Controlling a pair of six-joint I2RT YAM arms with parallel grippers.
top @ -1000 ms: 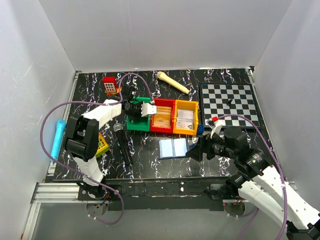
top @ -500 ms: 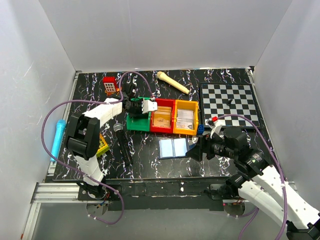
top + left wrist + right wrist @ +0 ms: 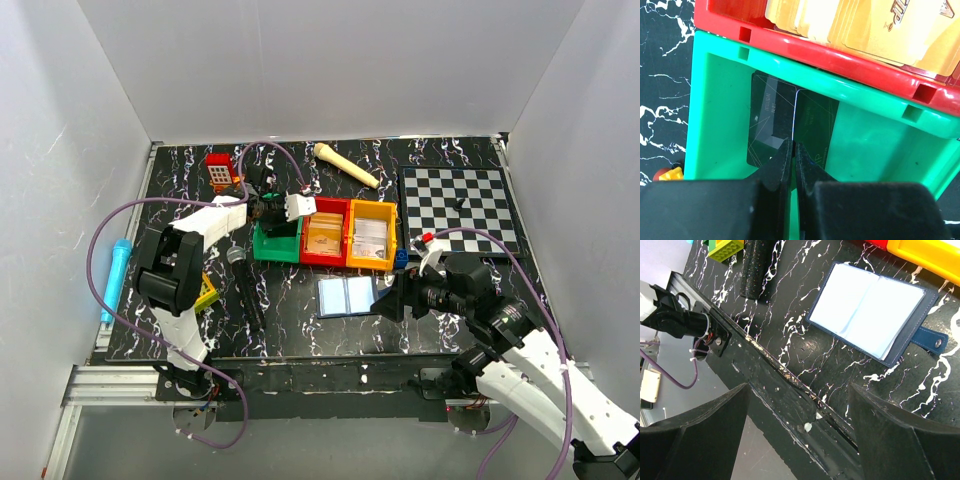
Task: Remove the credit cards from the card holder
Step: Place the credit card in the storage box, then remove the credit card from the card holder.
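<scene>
Right gripper (image 3: pixel 799 390) gapes empty at the near edge; left gripper (image 3: pixel 793 145) is clamped shut over the green bin (image 3: pixel 715 100).
I see my right jaws spread wide with nothing between them, just right of the card holder (image 3: pixel 346 296), which lies opened flat on the table (image 3: pixel 300 320), pale inside up, just near of the red bin (image 3: pixel 840 60) and yellow bin (image 3: pixel 372 235). Farther off, my left jaws press together above the green bin, leftmost of the three. Dark cards (image 3: pixel 767 120) lie on its floor, and a thin pale card edge runs up to the fingertips; whether it is pinched I cannot tell. Gold cards (image 3: pixel 880 25) fill the red bin.
</scene>
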